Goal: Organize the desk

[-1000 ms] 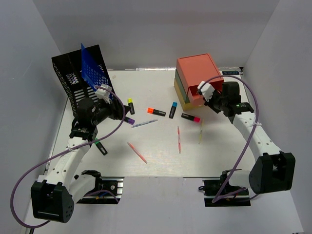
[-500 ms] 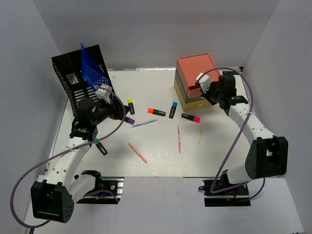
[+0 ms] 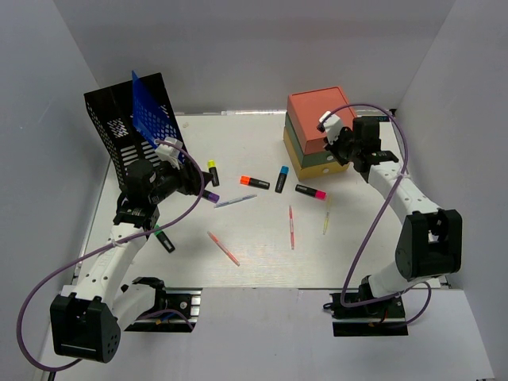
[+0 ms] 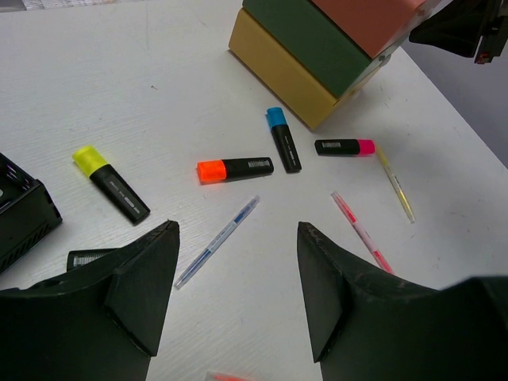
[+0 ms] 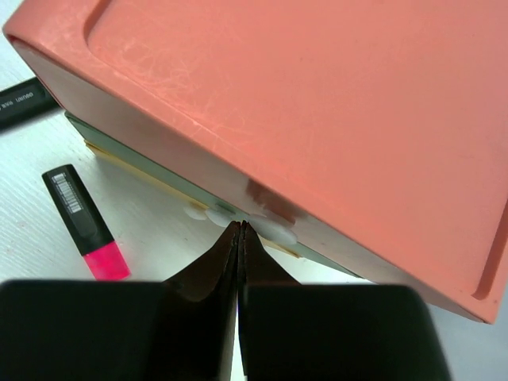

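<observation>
The white desk [image 3: 262, 258] holds scattered highlighters and pens. My left gripper [image 3: 194, 182] is open and empty, hovering over the desk [image 4: 238, 95] above a blue pen [image 4: 218, 240]; in the left wrist view [image 4: 238, 262] nothing lies between its fingers. My right gripper [image 3: 344, 152] is shut on nothing. In the right wrist view its tips [image 5: 240, 228] press against the white handles on the front of the stacked orange, green and yellow drawer box [image 5: 317, 103].
The drawer box [image 3: 317, 127] stands back right and a black mesh rack [image 3: 119, 131] with a blue folder [image 3: 151, 115] back left. Yellow [image 3: 213, 172], orange [image 3: 254, 182], blue [image 3: 282, 178], pink [image 3: 310, 191] and green [image 3: 163, 238] highlighters and several pens [image 3: 291, 226] lie mid-desk.
My right gripper has moved back and left against the drawer box's front, and the orange top drawer sticks out less than before. The left arm has not moved.
</observation>
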Robot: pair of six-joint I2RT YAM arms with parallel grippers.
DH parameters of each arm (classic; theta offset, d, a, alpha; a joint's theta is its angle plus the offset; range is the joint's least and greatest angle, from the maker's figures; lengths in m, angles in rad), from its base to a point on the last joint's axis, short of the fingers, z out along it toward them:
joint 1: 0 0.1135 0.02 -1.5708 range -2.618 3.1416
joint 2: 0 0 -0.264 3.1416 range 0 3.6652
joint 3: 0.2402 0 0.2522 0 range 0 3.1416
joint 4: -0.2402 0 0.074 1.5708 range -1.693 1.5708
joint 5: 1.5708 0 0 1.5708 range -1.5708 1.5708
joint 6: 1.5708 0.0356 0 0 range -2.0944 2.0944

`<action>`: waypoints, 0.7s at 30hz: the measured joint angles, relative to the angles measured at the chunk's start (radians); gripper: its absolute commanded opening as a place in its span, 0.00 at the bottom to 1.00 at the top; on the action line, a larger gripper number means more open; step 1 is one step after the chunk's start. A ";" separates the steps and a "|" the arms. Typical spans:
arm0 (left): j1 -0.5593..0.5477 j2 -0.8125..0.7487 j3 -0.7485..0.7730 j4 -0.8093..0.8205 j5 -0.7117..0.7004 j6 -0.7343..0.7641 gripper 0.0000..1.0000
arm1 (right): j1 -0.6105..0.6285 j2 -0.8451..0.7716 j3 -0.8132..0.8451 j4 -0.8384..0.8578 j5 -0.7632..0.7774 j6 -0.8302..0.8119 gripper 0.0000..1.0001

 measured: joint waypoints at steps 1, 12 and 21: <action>0.000 0.000 0.000 0.000 0.000 0.000 0.71 | 0.000 0.002 0.000 0.003 -0.002 0.003 0.00; 0.000 0.009 0.000 0.000 0.000 0.000 0.70 | -0.001 -0.124 -0.093 0.029 -0.062 0.058 0.05; 0.000 0.014 0.000 0.000 -0.001 0.000 0.70 | -0.034 -0.349 -0.266 0.069 -0.153 0.312 0.57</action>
